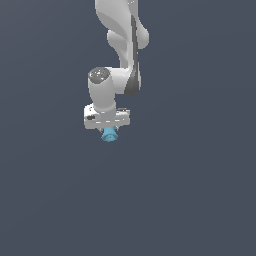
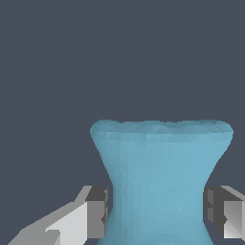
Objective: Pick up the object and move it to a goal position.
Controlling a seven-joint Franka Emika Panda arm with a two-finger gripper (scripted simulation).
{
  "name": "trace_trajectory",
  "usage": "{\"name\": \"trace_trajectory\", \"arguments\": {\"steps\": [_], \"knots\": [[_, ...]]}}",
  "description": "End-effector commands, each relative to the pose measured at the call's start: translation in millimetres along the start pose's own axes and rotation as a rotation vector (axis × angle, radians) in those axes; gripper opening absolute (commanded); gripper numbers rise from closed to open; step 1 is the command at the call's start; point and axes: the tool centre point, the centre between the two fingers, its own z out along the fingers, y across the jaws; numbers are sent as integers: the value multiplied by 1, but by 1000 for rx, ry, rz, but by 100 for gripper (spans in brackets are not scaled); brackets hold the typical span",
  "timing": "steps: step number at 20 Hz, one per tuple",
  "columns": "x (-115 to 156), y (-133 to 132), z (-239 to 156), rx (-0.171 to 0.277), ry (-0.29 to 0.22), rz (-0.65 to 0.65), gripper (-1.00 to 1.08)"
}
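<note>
The object is a small light-blue spool with a flared round end, poking out just below the white hand of my gripper in the exterior view. It is narrower than the hand. In the wrist view the object fills the space between the two dark finger pads, which press against its narrow waist on both sides, so my gripper is shut on it. The flared end points away from the hand. The fingertips barely show at either side of the object in the exterior view.
The white arm comes down from the exterior view's upper edge to the hand. Everything around it is a plain dark grey-blue surface with no other objects, edges or goal marker showing.
</note>
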Motion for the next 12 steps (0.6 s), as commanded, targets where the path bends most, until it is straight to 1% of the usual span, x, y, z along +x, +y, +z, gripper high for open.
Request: {"name": "trace_trajectory", "arguments": {"steps": [1,12], "knots": [[-1,6,-22,0,1,0,-100],[-7,37,-138,1,1,0,-100]]}}
